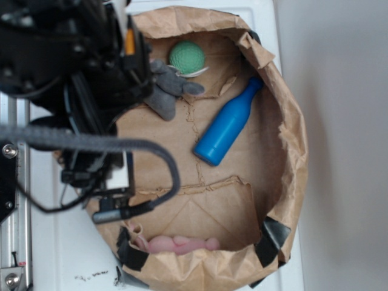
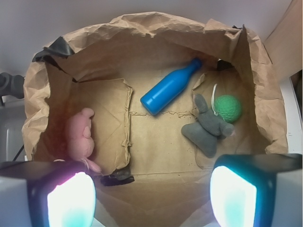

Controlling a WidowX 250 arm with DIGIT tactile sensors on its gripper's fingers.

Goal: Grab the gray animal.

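The gray animal [image 1: 165,88] is a dark-gray plush lying on the floor of a brown paper bag, just below the green ball [image 1: 187,56]. In the wrist view the gray animal [image 2: 207,126] lies at the right, touching the green ball [image 2: 227,108]. My gripper [image 2: 151,198] is open and empty, its two fingers [image 2: 71,198] wide apart at the bottom of that view, above the bag's near edge. The gray animal sits ahead and to the right of the gripper. In the exterior view the black arm [image 1: 66,54] covers the bag's left side and hides the fingertips.
A blue bottle [image 1: 227,124] lies slanted mid-bag, also seen in the wrist view [image 2: 168,87]. A pink plush animal [image 1: 179,244] lies by the bag's wall, at the left in the wrist view [image 2: 81,137]. The crumpled paper bag rim [image 1: 291,139] rings everything. Black cables [image 1: 121,145] loop over the bag.
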